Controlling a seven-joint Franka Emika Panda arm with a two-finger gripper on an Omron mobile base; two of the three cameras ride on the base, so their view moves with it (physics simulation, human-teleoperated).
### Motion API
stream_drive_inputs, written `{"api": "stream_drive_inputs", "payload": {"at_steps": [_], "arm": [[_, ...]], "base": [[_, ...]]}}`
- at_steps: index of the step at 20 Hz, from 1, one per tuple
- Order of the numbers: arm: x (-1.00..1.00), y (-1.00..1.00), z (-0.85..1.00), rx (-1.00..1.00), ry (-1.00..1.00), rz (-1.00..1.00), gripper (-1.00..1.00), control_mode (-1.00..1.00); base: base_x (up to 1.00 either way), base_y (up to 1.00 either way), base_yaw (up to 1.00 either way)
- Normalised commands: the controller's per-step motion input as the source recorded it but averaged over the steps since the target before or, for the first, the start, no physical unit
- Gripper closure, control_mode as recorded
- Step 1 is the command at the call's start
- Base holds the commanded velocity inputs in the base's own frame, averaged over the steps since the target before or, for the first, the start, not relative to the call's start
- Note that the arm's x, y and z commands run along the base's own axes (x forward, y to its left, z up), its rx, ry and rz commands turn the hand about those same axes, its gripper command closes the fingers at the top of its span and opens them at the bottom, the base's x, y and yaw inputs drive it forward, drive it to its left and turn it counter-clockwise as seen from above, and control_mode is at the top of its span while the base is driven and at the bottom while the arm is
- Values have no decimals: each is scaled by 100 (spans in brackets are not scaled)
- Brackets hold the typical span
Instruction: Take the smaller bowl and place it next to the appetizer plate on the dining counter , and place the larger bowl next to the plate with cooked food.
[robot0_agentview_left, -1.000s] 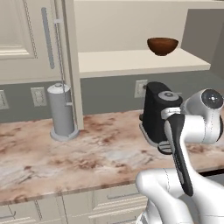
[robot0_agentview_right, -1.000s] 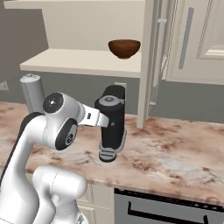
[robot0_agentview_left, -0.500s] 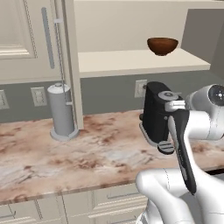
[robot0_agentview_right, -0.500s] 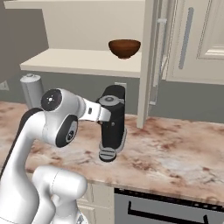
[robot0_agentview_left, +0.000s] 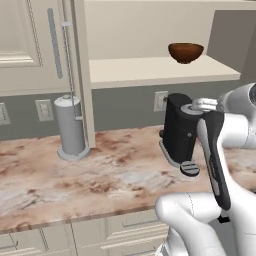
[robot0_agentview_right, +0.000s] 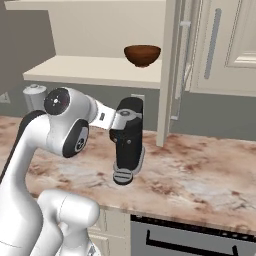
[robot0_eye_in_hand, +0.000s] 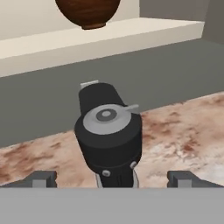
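The smaller bowl (robot0_agentview_left: 185, 52) (robot0_agentview_right: 142, 55), dark reddish-brown wood, stands upright on a cream open shelf (robot0_agentview_left: 150, 71) above the wall counter. In the hand view the bowl (robot0_eye_in_hand: 87, 12) sits at the top edge, well above and beyond my gripper (robot0_eye_in_hand: 113, 179). The gripper is open, its two fingertips (robot0_eye_in_hand: 43, 178) spread wide with nothing between them. It hangs over the counter, facing a black coffee machine below the shelf. The larger bowl, both plates and the dining counter are out of view.
The black coffee machine (robot0_agentview_left: 179, 135) (robot0_agentview_right: 127, 145) (robot0_eye_in_hand: 109, 131) stands on the marbled wall counter (robot0_agentview_left: 100, 175) directly under the bowl. A grey cylindrical canister (robot0_agentview_left: 70, 127) (robot0_agentview_right: 34, 95) stands further along. A cream cabinet with a long handle (robot0_agentview_left: 54, 42) borders the shelf.
The arm's upper joints have risen and drawn slightly back from the shelf wall. The bowl and coffee machine have not moved, and the gripper stays open.
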Motion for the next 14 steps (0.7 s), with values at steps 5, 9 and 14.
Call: {"api": "stream_drive_inputs", "payload": {"at_steps": [5,9,14], "arm": [[0,8,30,16,-2,0,-100,-100],[0,8,24,15,-4,0,-100,-100],[0,18,22,14,-6,0,-100,-100]], "base": [[0,0,0],[0,0,0],[0,0,0]]}}
